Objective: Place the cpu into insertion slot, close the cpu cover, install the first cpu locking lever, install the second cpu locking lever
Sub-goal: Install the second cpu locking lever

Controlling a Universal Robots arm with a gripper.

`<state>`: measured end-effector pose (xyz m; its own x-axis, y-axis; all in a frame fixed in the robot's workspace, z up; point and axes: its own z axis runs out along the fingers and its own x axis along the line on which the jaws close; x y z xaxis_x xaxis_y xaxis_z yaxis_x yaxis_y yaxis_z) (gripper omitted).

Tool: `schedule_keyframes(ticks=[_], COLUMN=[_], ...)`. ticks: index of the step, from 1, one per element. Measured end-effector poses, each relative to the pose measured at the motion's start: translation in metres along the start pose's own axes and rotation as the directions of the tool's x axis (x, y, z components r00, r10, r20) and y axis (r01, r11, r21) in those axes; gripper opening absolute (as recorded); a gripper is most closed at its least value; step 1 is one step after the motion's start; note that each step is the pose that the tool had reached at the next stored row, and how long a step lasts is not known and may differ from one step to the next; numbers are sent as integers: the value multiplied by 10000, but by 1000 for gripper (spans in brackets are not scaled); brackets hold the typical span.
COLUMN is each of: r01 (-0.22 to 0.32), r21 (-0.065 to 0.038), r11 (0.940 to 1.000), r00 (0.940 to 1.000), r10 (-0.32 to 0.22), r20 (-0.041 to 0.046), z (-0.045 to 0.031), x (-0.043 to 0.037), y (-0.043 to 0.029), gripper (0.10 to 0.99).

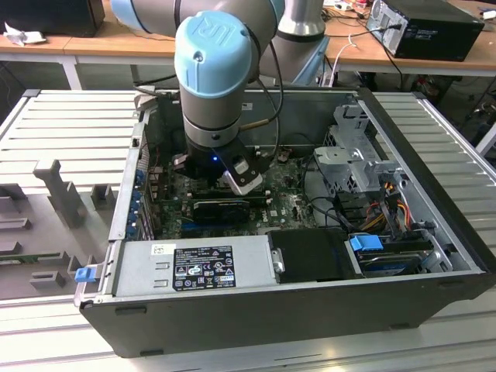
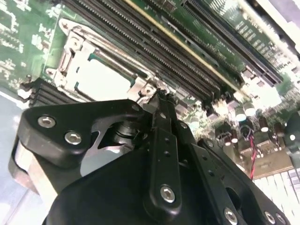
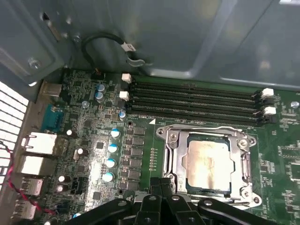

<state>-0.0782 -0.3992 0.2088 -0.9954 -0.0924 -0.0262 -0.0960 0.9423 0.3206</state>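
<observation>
Silver cpu cover (image 3: 208, 164) is lying closed over the cpu (image 3: 207, 161), which is sitting in the socket on the motherboard (image 3: 103, 140). The gripper (image 2: 157, 96), fingers pinched together and holding nothing, is hovering at the socket's edge, so the locking-lever step is in hand. Hooking a thin lever is calling for careful tip alignment.

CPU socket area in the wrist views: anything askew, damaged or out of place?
Nothing stands out. The cpu sits flat and square in the socket, the cpu cover lies closed around it, and the gripper is at the socket's edge.
</observation>
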Motion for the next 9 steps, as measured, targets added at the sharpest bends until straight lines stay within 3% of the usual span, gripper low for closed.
schedule_keyframes(ticks=[4, 6, 9], r01=[0, 0, 1], r21=[1, 0, -2], r11=[10000, 10000, 10000], r00=[10000, 10000, 10000], r10=[0, 0, -1], r20=[0, 1, 2], z=[-75, -186, -218], x=[-2, -5, -6], y=[26, 63, 74], gripper=[106, 106, 106])
